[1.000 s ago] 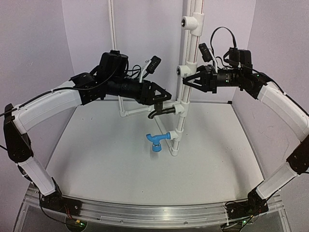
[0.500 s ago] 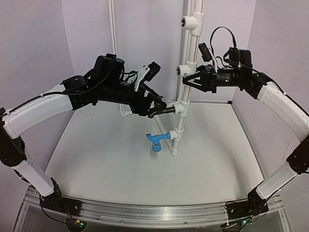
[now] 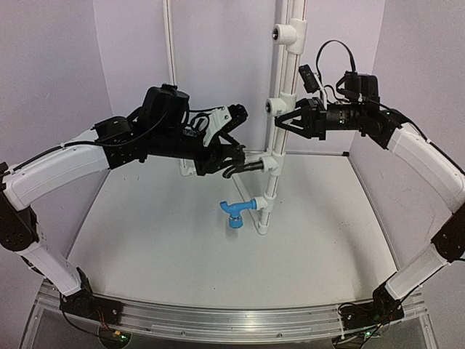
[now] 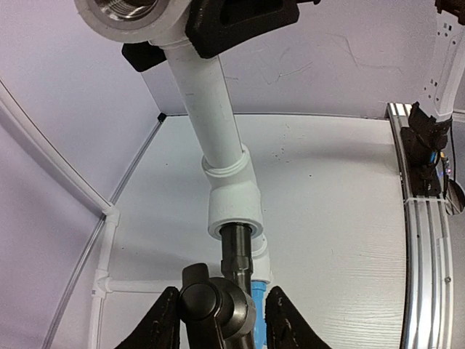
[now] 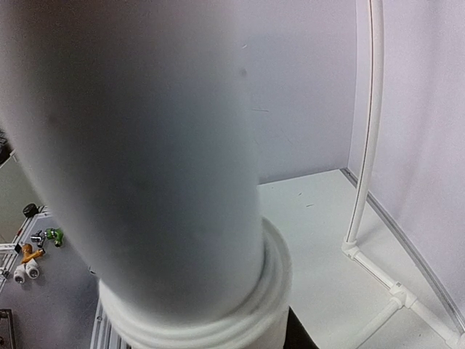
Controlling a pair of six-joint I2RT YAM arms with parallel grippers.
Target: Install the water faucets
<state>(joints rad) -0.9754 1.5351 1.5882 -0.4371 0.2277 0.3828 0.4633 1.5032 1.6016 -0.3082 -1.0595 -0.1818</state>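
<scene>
Currently I'm seating the black faucet [image 3: 247,166] in the white pipe [image 4: 211,102], mid-height, left claw [image 4: 223,323] flanking it, grip unclear, right claw [image 3: 290,120] clamping that pipe higher up; next, probably tightening.

An upright pipe [image 3: 270,185] stands on the table [image 3: 167,247], right of centre and toward the far side. Two faucets project leftward from its fittings, the upper faucet [image 3: 247,166] directly above the lower faucet [image 3: 235,212]. The left gripper [image 3: 234,156] sits left of the pipe, one finger on each side of the upper faucet. The right gripper [image 3: 289,121] meets the pipe from the right, higher up.
</scene>
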